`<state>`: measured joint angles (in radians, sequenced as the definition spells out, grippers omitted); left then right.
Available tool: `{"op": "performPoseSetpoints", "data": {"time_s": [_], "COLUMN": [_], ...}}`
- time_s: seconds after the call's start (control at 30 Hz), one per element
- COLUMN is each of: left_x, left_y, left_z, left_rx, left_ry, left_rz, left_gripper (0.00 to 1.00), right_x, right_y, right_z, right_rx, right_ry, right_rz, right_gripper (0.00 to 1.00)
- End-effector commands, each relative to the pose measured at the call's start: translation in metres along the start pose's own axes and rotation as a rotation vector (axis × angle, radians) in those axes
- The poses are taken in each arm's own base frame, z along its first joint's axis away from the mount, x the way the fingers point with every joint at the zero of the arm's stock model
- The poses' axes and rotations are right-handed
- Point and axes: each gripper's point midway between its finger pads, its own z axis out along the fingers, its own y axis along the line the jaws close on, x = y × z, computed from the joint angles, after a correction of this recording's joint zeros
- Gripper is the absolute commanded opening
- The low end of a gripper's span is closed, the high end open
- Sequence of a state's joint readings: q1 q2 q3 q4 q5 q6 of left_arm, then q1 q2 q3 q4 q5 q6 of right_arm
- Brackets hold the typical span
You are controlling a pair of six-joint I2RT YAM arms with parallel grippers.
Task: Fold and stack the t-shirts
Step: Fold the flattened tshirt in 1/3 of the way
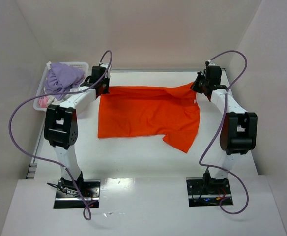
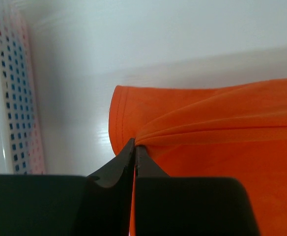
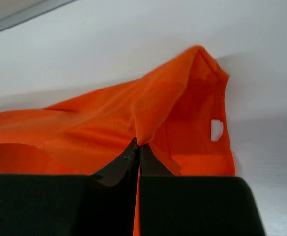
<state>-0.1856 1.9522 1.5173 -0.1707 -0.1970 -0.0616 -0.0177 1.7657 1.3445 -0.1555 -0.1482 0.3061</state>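
An orange t-shirt [image 1: 146,114] lies spread across the middle of the white table, one sleeve trailing toward the near right. My left gripper [image 1: 103,84] is shut on the shirt's far left edge; in the left wrist view the cloth [image 2: 217,128] bunches into a fold at the black tips of that gripper [image 2: 135,145]. My right gripper [image 1: 198,86] is shut on the far right edge, lifting it into a peak. The right wrist view shows the pinched cloth [image 3: 178,98] rising from the closed gripper [image 3: 139,144], with a white label [image 3: 216,129] beside it.
A white lattice basket [image 1: 41,100] stands at the far left corner, holding a crumpled lilac garment [image 1: 64,77] and something pink [image 1: 44,101]. Its wall [image 2: 13,93] is close to the left gripper. White enclosure walls surround the table.
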Motion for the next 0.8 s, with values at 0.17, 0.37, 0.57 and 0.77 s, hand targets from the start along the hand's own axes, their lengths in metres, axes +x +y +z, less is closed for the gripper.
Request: {"op": "performPoseSetpoints", "data": {"time_s": [0.17, 0.37, 0.57, 0.77], "left_x": [0.010, 0.045, 0.054, 0.067], "left_y": [0.016, 0.011, 0.010, 0.010], "left_z": [-0.021, -0.018, -0.018, -0.015], "left_rx": [-0.061, -0.043, -0.044, -0.045], "left_ry": [0.020, 0.099, 0.123, 0.152], "left_rz": [-0.066, -0.072, -0.068, -0.063], "left_gripper": [0.00, 0.00, 0.00, 0.00], "right_x": [0.021, 0.037, 0.062, 0.088], "right_y": [-0.011, -0.021, -0.031, -0.038], "right_z": [-0.028, -0.028, -0.027, -0.034], "right_rx": [0.048, 0.097, 0.121, 0.142], "right_ry": [0.017, 0.052, 0.116, 0.159], "right_rz": [0.036, 0.075, 0.121, 0.161], "right_gripper": [0.00, 0.00, 0.00, 0.00]}}
